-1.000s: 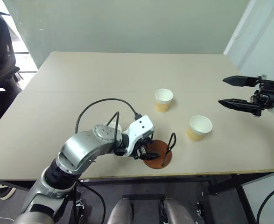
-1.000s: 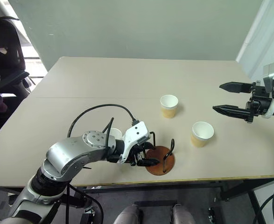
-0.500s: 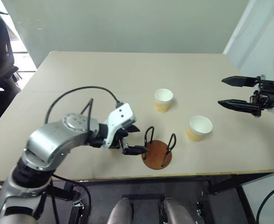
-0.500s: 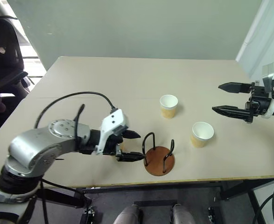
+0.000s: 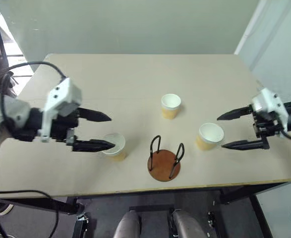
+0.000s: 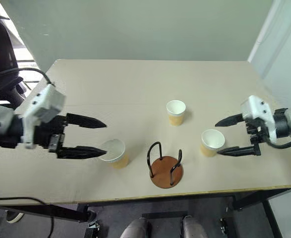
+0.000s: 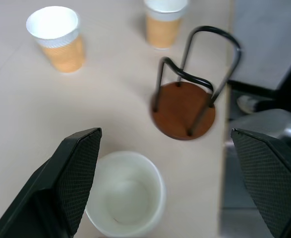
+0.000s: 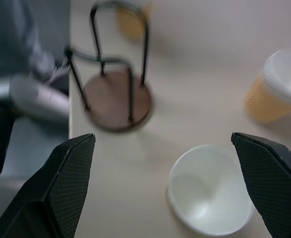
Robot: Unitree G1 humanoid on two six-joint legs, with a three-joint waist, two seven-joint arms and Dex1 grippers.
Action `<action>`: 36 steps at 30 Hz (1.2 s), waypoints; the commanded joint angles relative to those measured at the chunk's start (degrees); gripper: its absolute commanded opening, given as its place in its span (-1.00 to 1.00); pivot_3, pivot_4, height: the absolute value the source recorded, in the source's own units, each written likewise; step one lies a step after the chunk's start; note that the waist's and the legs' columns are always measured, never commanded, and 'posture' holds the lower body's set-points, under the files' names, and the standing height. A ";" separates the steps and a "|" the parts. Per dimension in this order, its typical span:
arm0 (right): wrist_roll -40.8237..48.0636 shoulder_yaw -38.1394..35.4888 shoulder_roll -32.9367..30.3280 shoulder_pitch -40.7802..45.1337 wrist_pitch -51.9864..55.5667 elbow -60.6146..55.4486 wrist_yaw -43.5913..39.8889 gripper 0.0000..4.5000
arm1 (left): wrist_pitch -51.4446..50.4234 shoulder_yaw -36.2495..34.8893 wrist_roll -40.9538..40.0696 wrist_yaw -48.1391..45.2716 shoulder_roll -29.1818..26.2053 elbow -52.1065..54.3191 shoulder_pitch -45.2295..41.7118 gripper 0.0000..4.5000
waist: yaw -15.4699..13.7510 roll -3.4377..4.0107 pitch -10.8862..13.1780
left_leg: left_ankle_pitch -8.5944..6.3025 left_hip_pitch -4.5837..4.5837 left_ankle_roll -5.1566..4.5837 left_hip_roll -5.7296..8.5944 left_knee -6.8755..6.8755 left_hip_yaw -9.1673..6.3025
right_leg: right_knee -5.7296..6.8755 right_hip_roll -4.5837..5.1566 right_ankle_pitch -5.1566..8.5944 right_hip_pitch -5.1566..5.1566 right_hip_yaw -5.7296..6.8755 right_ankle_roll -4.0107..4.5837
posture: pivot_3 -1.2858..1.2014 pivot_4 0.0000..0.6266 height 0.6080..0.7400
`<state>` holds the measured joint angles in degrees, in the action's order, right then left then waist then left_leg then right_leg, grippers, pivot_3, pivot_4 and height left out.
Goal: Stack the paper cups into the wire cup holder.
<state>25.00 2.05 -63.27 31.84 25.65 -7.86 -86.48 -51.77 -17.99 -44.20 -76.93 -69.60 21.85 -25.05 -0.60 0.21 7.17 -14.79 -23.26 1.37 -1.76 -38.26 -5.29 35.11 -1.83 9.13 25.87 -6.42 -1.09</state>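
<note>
Both pincers wide, left pincer [image 5: 99, 130]; right pincer [image 5: 231, 130]

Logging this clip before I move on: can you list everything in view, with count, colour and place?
paper cups: three, tan-yellow walls, white inside, all upright on the table. One left of the holder near the front, one behind the holder toward the middle, one right of the holder.
wire cup holder: one, reddish-brown disc base with two black wire loops, near the front edge, holding no cup.
table: one, light beige top, carries all of the above.
chair: one, black, beyond the table's left end, partly cut off.
left hand: black fingers open, over the table beside the left cup.
right hand: black fingers open, just right of the right cup.
</note>
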 commanded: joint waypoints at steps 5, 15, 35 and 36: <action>-10.01 7.39 2.79 0.95 -5.37 1.94 3.15 1.00 | 0.65 -14.10 -8.75 -5.85 0.23 1.72 5.59 0.99 | 0.28 0.00 0.00 | -0.04 0.00 -0.07 -0.01 -0.04 0.00 | 0.12 0.02 -0.01 0.05 -0.02 0.03 | 0.03 -0.52 1.00; -15.92 11.22 5.81 3.46 -10.08 6.23 2.65 1.00 | 0.55 -18.08 -11.40 -3.08 -0.98 4.27 9.87 0.99 | 0.68 0.00 0.00 | -0.04 0.07 -0.08 -0.03 -0.06 -0.01 | 0.33 0.02 -0.01 0.09 -0.02 0.04 | 0.03 -0.52 1.00; -21.52 13.72 10.25 7.38 -14.30 12.10 1.92 -0.98 | 4.56 -20.75 -6.47 -1.84 -1.46 3.37 17.06 1.00 | 0.95 0.00 0.00 | -0.04 0.09 -0.07 -0.05 -0.06 -0.04 | 0.40 0.01 0.04 0.11 0.00 0.12 | 0.03 -0.52 1.00; -21.56 13.66 10.21 7.53 -14.43 12.33 1.81 -0.98 | 5.07 -20.89 -5.86 -2.14 -1.43 3.24 17.62 1.00 | 0.96 0.01 0.00 | -0.04 0.09 -0.07 -0.05 -0.05 -0.03 | 0.40 0.01 0.03 0.11 -0.01 0.12 | 0.03 -0.52 1.00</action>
<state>3.62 16.48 -52.74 37.97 11.80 4.39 -84.26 -48.21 -36.54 -51.39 -78.53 -70.17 25.06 -7.64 0.36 0.21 7.17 -14.82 -23.17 1.29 -1.81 -38.31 -5.32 35.50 -1.82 9.17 25.99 -6.43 -0.97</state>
